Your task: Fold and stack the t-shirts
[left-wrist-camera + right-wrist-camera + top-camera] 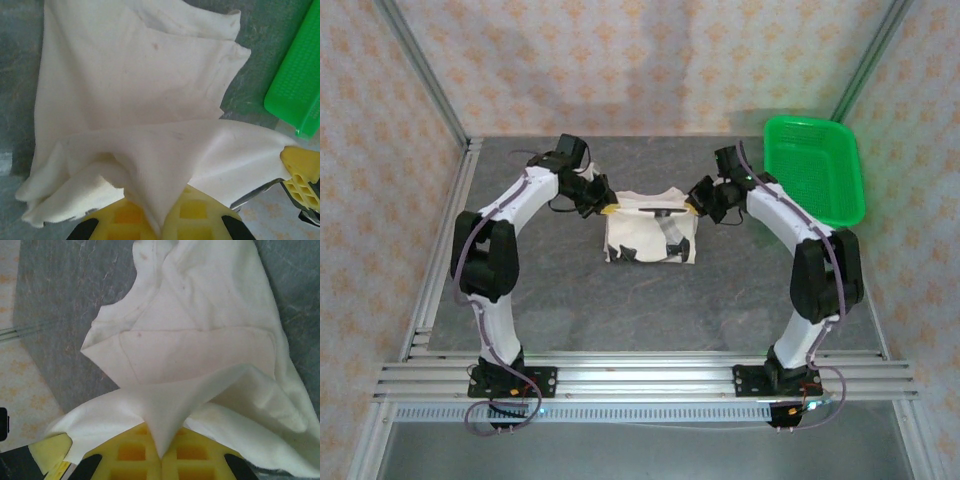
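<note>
Yellow jaws, left and right, clamp the t-shirt, plain up close, black-printed from above.

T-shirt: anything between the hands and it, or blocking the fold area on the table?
Nothing visible does. The left hand and right hand are each shut on the t-shirt at its two far corners. The green basket sits at the far right, apart from the shirt.
</note>
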You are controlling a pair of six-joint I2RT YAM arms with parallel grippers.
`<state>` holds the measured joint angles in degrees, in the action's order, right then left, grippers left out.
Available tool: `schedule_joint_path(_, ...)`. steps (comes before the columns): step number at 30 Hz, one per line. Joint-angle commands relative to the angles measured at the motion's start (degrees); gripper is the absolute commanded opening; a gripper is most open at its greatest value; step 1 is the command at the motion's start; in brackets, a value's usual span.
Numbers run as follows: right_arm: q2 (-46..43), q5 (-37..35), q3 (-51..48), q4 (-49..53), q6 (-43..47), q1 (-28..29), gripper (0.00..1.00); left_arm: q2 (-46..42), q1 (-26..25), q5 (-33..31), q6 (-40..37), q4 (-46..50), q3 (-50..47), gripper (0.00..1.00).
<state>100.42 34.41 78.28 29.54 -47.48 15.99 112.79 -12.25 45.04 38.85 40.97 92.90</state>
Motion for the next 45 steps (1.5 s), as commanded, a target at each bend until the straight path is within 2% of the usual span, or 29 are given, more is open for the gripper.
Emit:
schedule_joint_path(1,2.8,-0.5,2.6,0.9,2.1,-1.8,0.0,3.9,1.2,-1.3,-2.4,3.5,3.9,0.0)
schedule_joint_path(5,6.6,-0.1,3.8,-0.4,2.0,-2.8,0.0,9.2,1.7,-2.3,-2.5,3.8,8.7,0.0)
schedule_joint_path(8,10.3,-0.2,5.9,-2.8,1.2,-3.5,0.0,13.7,2.1,-2.1,-1.0,3.5,14.1,0.18)
schedule_joint_path(9,11.5,-0.7,7.1,-3.7,0.8,-4.0,0.03,15.2,2.2,-2.2,-0.6,4.1,17.1,0.25)
schedule_joint_path(11,14.3,-1.3,11.3,-5.8,-0.3,-5.1,0.25,18.3,2.2,-2.3,1.1,5.1,24.9,0.42)
schedule_joint_path(14,17.2,-1.0,22.3,-6.2,1.0,-6.0,0.47,21.6,2.7,-2.6,4.2,7.1,38.2,0.56)
schedule_joint_path(17,17.6,-2.3,33.7,-1.5,4.4,-6.5,0.57,21.8,4.4,-3.4,7.3,7.2,47.7,0.6)
schedule_joint_path(21,14.9,-2.7,41.9,5.6,9.3,-6.8,0.65,15.5,7.7,-6.5,6.9,7.3,49.0,0.63)
schedule_joint_path(24,9.0,-0.7,38.5,8.0,12.1,-6.8,0.74,6.5,10.3,-9.8,3.2,6.5,42.4,0.65)
schedule_joint_path(27,-3.1,-3.8,25.5,3.7,14.2,-6.4,0.86,-5.0,12.5,-15.4,-3.1,4.5,33.0,0.75)
schedule_joint_path(31,-21.2,-14.8,8.0,2.0,18.7,-6.1,0.93,-20.6,15.5,-24.0,-11.3,-0.4,18.4,0.91)
schedule_joint_path(35,-38.1,-27.8,-9.2,0.1,22.6,-6.1,1.0,-29.2,19.0,-30.4,-18.0,-1.8,6.1,0.93)
schedule_joint_path(37,-44.9,-34.0,-17.5,-0.2,24.4,-6.4,0.99,-32.1,20.4,-34.7,-20.5,-1.9,0.0,0.97)
schedule_joint_path(41,-49.7,-42.3,-27.2,1.0,25.0,-6.9,0.99,-37.3,22.2,-38.4,-21.9,-8.9,-13.4,1.0)
schedule_joint_path(45,-50.1,-49.4,-36.7,-5.9,25.2,-6.9,0.99,-39.5,22.2,-40.1,-19.8,-21.5,-29.9,1.0)
